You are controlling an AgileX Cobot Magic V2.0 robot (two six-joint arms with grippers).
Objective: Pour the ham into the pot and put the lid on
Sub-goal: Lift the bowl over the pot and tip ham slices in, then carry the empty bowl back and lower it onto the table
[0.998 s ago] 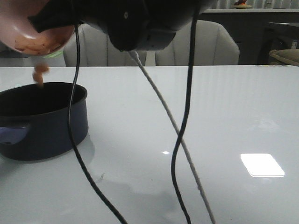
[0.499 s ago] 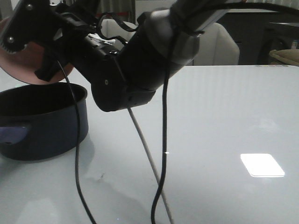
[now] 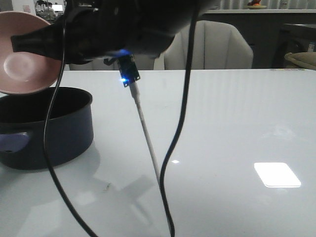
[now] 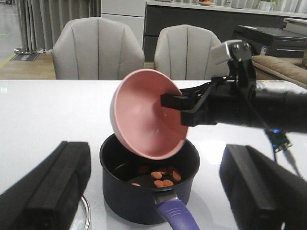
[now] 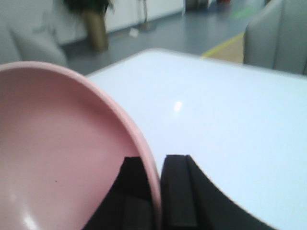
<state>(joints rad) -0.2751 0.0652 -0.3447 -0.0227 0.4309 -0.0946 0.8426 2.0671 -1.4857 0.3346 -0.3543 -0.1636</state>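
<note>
One pot [image 4: 149,184], one pink bowl [image 4: 144,115], one lid, and approx. six ham [image 4: 160,176] slices counted, all lying flat on the pot floor; the bowl showed empty in the front and right wrist views. Ham looked thin, light and floppy, so tipping suited it better than pinching. The right hand [image 5: 156,191] was clamped on the bowl rim, one finger inside and one outside, holding it tilted over the pot at the left of the bench [image 3: 222,123]. The left hand [image 4: 153,191] hung wide with nothing in it, near side of the pot. Of the lid [image 4: 85,213], only a metal rim arc showed just beside the pot; prob. heavy-ish, glass, fragile. Best taken by the knob, which was out of shot.
</note>
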